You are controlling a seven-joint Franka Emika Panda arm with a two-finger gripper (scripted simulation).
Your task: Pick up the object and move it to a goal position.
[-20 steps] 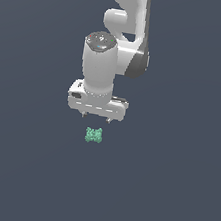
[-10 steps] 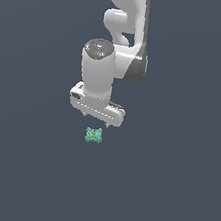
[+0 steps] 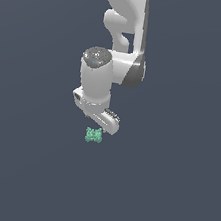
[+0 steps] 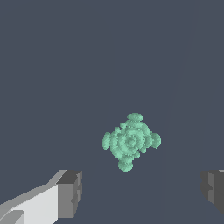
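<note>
Hanging over a plain dark grey floor (image 3: 27, 170), our white arm (image 3: 126, 29) drops from the top of the exterior view, w/ the wrist body at centre and the gripper (image 3: 99, 122) at its low end. Going left to right in that view: bare floor, then the wrist housing and gripper, then the darker elbow joint on the exterior view's right, then bare floor again.

We see the object (image 3: 94, 135), a small mint-green knobbly lump, resting on the floor just under the gripper's lower edge; from this angle we can't tell if they touch or if there's a gap.

Wrist view: the object (image 4: 131, 141) lies on the floor, bumpy w/ four rounded lobes, approx. between the two fingers but further out than their tips. One grey finger pad (image 4: 70, 194) and the other (image 4: 213, 189) stand far apart, so we read the gripper (image 4: 141, 191) as spread wide, nothing held between the pads. Object is clear of both fingers.
</note>
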